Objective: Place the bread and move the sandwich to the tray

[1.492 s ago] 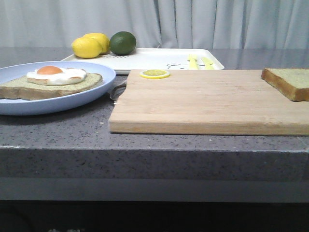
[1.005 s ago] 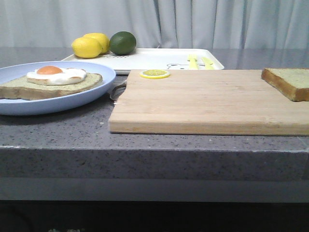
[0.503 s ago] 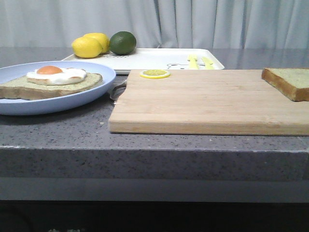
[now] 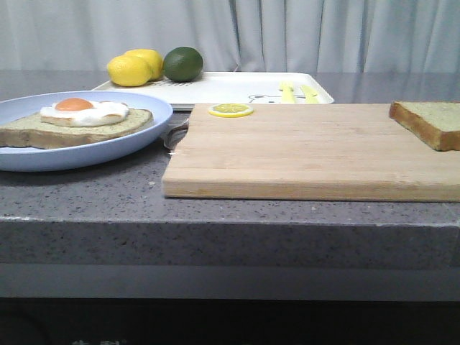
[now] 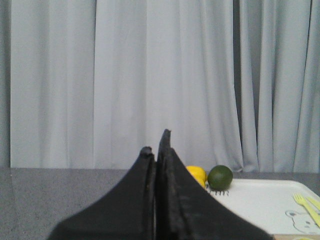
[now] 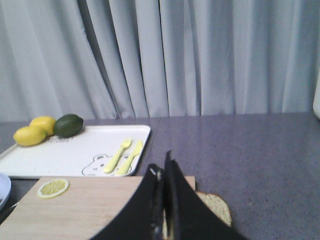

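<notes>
nothing is picked up yet; the first step, fetching the bread (image 4: pixel 433 122), is in hand. it lies on the cutting board (image 4: pixel 309 151) near the worktop's right edge. the sandwich (image 4: pixel 75 122) waits toward the left edge. the tray (image 4: pixel 237 88) sits along the back. right gripper (image 6: pixel 164 172) and left gripper (image 5: pixel 156 150) are both closed, holding nothing. next, the right must open and descend over the bread.

left gripper (image 5: pixel 156 150): matte black, two tapering fingers, smooth faces | right gripper (image 6: pixel 163 172): same matte black, tapered fingers; no markings readable
</notes>
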Robot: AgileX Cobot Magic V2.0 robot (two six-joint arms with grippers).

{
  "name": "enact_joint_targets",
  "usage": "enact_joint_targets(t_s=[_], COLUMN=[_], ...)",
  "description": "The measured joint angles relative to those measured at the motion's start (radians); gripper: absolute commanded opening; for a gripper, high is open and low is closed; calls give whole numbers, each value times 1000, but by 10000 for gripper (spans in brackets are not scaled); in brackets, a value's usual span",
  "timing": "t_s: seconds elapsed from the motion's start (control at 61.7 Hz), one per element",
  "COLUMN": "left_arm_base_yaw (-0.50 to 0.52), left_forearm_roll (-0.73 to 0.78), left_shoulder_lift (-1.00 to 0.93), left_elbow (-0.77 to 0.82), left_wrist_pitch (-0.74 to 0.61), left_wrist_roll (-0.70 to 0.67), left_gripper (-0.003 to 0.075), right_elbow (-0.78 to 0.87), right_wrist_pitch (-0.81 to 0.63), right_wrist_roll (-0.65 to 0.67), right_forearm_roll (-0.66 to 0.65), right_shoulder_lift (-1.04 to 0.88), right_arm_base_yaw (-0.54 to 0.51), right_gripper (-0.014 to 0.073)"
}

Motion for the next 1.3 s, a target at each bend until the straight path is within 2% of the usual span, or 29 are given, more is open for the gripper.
enact_joint_targets(t_s=[0.114,0.178,0.632,0.697,0.762,0.892,0.973,1.297], left_arm_base_yaw=[0,0,0,0,0,0,0,0], left_forearm_roll=[0,-6,-67,-65,-57,-52,-48,3], left_shoulder_lift=[116,174,377,393,400,402,402,402], left_elbow=[-123,-153,-141,-141,-141,-141,-141,-141], left_wrist_pitch=[154,198,247,247,247,247,247,247], left_wrist_roll=[0,0,0,0,0,0,0,0], left_gripper=[-20,-20,-11,42,143,438,553,566], right_elbow=[-120,-158,-172,-172,-172,-172,-172,-172], right_wrist_pitch=[150,214,323,332,341,347,347,347], right_wrist_roll=[0,0,0,0,0,0,0,0], right_forearm_roll=[0,0,0,0,0,0,0,0], right_shoulder_lift=[124,179,417,441,461,494,510,537], right_arm_base_yaw=[0,0,0,0,0,0,0,0], right_gripper=[-68,-68,-46,37,167,475,585,602])
